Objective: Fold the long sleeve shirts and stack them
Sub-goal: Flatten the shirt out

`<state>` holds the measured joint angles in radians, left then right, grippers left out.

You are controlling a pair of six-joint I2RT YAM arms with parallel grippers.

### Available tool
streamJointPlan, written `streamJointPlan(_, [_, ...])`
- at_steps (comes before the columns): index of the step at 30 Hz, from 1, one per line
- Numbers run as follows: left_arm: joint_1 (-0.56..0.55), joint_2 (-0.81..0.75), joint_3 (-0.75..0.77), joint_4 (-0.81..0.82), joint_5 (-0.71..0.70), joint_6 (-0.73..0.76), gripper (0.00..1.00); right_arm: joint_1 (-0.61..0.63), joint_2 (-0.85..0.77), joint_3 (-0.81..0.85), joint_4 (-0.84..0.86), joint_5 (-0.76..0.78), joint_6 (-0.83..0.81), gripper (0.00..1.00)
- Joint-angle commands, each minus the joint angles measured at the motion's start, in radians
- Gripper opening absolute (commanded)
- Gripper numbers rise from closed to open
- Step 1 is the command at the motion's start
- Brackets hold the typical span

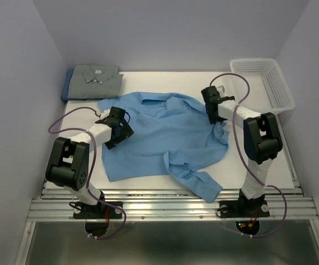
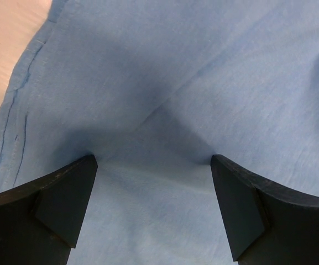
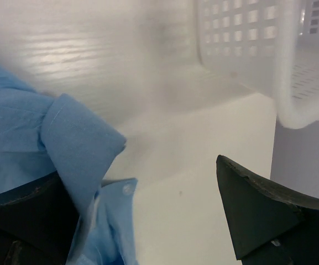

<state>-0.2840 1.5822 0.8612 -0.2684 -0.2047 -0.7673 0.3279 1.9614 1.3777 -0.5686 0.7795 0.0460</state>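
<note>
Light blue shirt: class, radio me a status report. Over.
Left claw open over the light blue shirt. Right claw open at its edge, nothing gripped. Shirt spread out, unfolded. Basket stands apart, far right.

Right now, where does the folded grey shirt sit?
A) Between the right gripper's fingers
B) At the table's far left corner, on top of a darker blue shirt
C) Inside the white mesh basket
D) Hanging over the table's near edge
B: the top view shows the folded grey shirt at the far left corner, lying on a darker blue shirt, well apart from the white mesh basket.
</note>
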Motion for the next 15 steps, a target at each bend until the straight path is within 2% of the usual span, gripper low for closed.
streamJointPlan(1, [0.051, 0.073, -0.044, -0.098, -0.061, 0.026, 0.99, -0.068, -0.15, 0.027, 0.021, -0.091, 0.028, 1.0])
streamJointPlan(4, [0.091, 0.078, -0.031, -0.115, -0.073, 0.039, 0.99, -0.148, -0.194, 0.021, 0.021, -0.161, 0.041, 1.0])
streamJointPlan(9, [0.126, 0.064, -0.03, -0.12, -0.068, 0.042, 0.99, -0.302, -0.213, 0.032, -0.034, -0.194, 0.122, 1.0])
streamJointPlan(13, [0.131, 0.052, -0.021, -0.155, -0.102, 0.023, 0.99, -0.331, -0.219, 0.07, -0.123, -0.167, 0.184, 1.0])
streamJointPlan(15, [0.131, 0.036, -0.008, -0.176, -0.107, 0.014, 0.99, -0.331, -0.261, 0.081, -0.143, -0.251, 0.167, 1.0])
